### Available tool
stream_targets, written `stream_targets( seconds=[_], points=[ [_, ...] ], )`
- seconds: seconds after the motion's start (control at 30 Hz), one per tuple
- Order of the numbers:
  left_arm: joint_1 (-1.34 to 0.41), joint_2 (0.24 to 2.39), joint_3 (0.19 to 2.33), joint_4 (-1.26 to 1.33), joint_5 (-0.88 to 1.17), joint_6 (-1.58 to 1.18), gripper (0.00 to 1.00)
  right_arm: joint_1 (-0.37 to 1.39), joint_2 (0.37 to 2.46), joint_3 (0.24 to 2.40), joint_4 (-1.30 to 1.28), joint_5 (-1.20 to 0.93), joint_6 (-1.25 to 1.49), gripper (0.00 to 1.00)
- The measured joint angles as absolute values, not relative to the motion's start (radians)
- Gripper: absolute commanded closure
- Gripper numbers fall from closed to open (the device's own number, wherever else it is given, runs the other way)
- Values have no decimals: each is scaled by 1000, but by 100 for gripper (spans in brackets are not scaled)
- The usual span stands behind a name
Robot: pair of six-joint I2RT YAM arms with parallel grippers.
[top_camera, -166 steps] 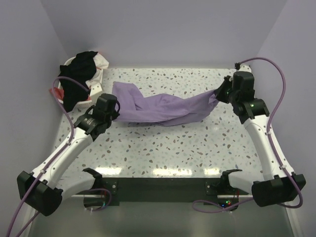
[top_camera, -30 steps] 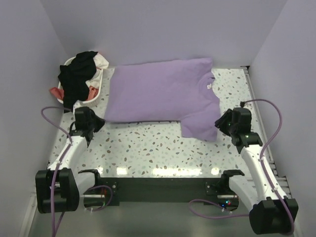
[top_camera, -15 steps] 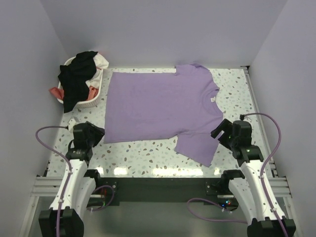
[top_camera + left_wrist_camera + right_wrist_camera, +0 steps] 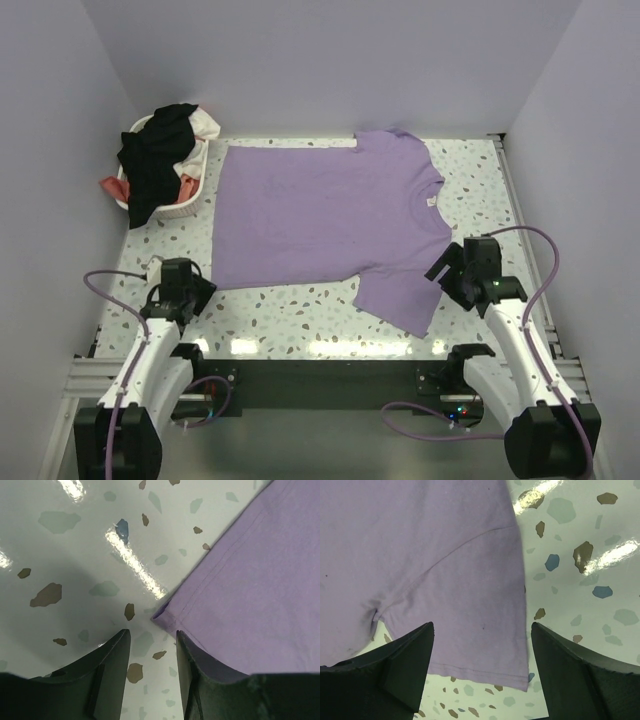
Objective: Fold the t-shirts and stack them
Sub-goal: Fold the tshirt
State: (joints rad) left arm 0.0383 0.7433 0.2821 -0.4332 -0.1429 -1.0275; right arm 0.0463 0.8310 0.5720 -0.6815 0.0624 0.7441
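From above, we see the lavender t-shirt (image 4: 320, 215) lying flat and open on the desk (image 4: 300, 312), hem to the left and collar to the right, one sleeve at the far edge and the other angled toward the near right. The other shirts (image 4: 155, 150) are heaped in the basket (image 4: 196, 182) at the far left. We judge the spreading step done and the first fold not yet begun. The next move calls for a fresh pinch on the near edge at both ends, then a carry toward the far side. Both arms are drawn in low toward their bases, the left end effector (image 4: 203, 288) just beside the near left hem corner and the right end effector (image 4: 445, 270) at the near sleeve. In the left wrist view, the left end effector (image 4: 150, 650) is spread with nothing between its tips. The hem corner (image 4: 161, 615) lies on the desk (image 4: 60, 555) just beyond them, so a short reach forward and down would be needed to catch it. In the right wrist view, the right end effector (image 4: 482, 630) is spread wide above the sleeve (image 4: 445, 555), holding nothing. The sleeve hem runs across between its tips, and we cannot tell whether they touch the cloth.
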Motion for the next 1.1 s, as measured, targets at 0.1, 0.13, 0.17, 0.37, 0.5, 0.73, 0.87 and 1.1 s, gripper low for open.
stream_targets(
  seconds=[0.1, 0.13, 0.17, 0.37, 0.5, 0.73, 0.87, 1.1],
  points=[
    [5, 762, 274, -424, -149, -1043, 55, 46, 830, 572, -683, 68, 749, 19],
    [-10, 765, 273, -416, -154, -1052, 55, 46, 830, 572, -683, 70, 751, 19],
    [-28, 771, 273, -408, -162, -1060, 55, 46, 830, 572, -683, 74, 753, 19],
    [-104, 833, 273, -343, -207, -1107, 58, 46, 845, 571, -677, 88, 760, 19],
    [-110, 878, 276, -292, -230, -1122, 59, 46, 853, 561, -668, 88, 760, 19],
    [-113, 933, 288, -256, -274, -1129, 78, 46, 889, 552, -657, 92, 759, 19],
    [-113, 953, 290, -249, -289, -1133, 97, 46, 917, 551, -652, 93, 759, 20],
    [-113, 956, 290, -246, -293, -1133, 100, 46, 929, 535, -620, 95, 759, 24]
  ],
)
